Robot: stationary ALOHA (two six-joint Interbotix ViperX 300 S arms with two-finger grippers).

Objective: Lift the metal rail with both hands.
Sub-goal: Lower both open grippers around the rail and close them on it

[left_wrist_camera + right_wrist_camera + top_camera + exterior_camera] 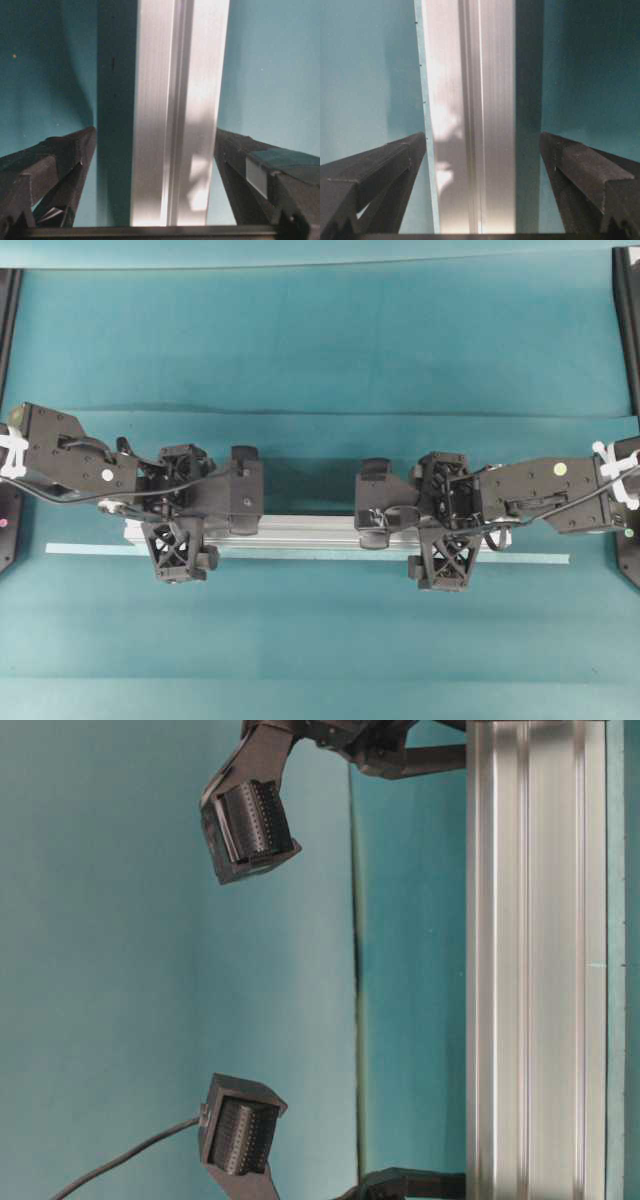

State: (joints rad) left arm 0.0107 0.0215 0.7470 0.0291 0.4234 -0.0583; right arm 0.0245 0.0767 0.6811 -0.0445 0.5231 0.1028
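Spanning the middle of a teal table cover (320,360), the metal rail (310,530) lies flat and lengthwise across the overhead view, its grooves running end to end. A thinner pale strip (530,558) lies just beside its near edge and reaches further out at both ends. Bare teal surface lies open on the far side and the near side of the rail; black frame pieces (628,330) stand at the outer edges of the view.

Left gripper (185,510): arm enters from the left edge, wrist housing level with the rail, fingers straddling the rail near its left end. Jaws are spread wide. In the left wrist view the rail (177,110) runs up the middle, with a band of shadowed teal between it and the left finger (55,165); the right finger (260,170) stands close by its other edge, and contact there cannot be told. Nothing is clamped.

Right gripper (445,520): arm enters from the right edge, mirrored pose, fingers straddling the rail towards its right end. Jaws are likewise spread wide. In the right wrist view the rail (470,115) is centred, clear of both fingers (580,170). Nothing is held.

Table-level view: the rail (535,960) fills the right side, with two ribbed finger pads (250,820) well apart from it.
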